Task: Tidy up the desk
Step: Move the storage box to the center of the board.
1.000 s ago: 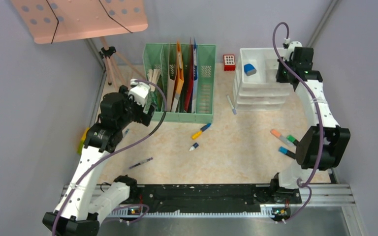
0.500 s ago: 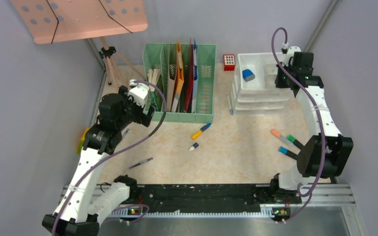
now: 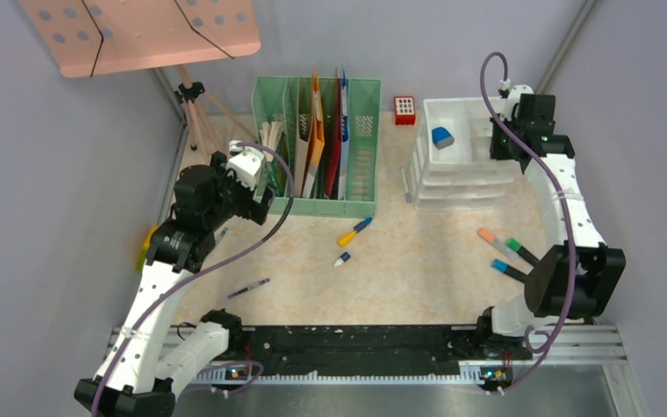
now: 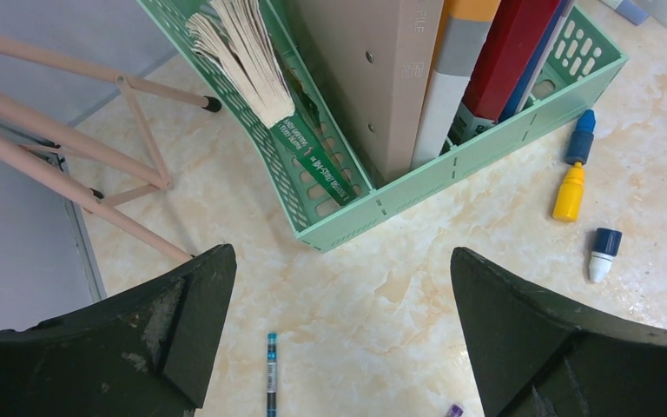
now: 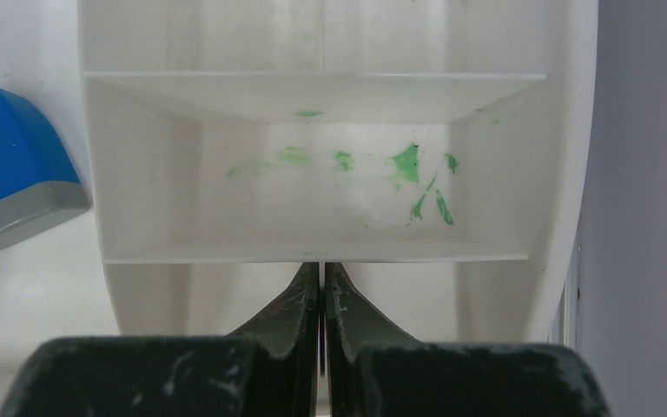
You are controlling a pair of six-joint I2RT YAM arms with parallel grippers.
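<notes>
Plainly, the desk [image 3: 417,278] is flat, squarish, beige and marble-patterned.

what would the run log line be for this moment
left pincer: open, over desk by green rack | right pincer: shut, gripping wall of white organizer

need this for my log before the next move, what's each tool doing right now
Left tool: open, empty, above the beige marble-patterned desk.
Right tool: shut, holding a wall of the white plastic drawer tray.
</notes>
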